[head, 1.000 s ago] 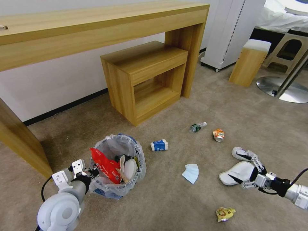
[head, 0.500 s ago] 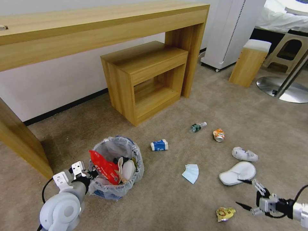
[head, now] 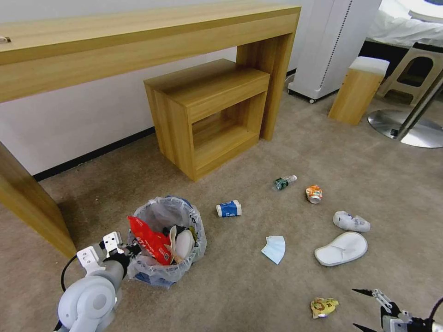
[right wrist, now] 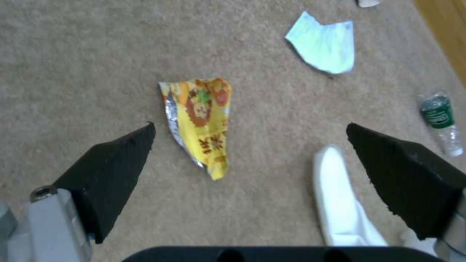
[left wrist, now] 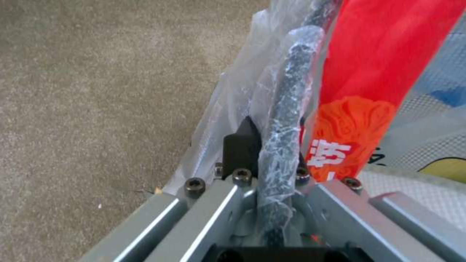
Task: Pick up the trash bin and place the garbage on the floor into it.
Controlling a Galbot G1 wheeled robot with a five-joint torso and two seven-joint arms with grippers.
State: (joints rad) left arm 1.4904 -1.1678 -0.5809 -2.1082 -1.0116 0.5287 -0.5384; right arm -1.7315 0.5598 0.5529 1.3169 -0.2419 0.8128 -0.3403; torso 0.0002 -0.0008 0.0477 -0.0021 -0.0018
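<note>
White Chinese characters are showing on the red plastic wrapper (left wrist: 359, 120) in the bag-lined trash bin (head: 159, 272), too partial to read; the green bottle label (right wrist: 438, 115) is appearing illegible.

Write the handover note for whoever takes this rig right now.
Left gripper: shut on the trash bin rim, bag pinched in.
Right gripper: open, empty, low near the yellow wrapper.
Done: red wrapper and other litter are in the bin.
Left on the carpet: yellow wrapper, blue mask, blue-white cup, small bottle, orange can, white slipper, crumpled white item.
</note>
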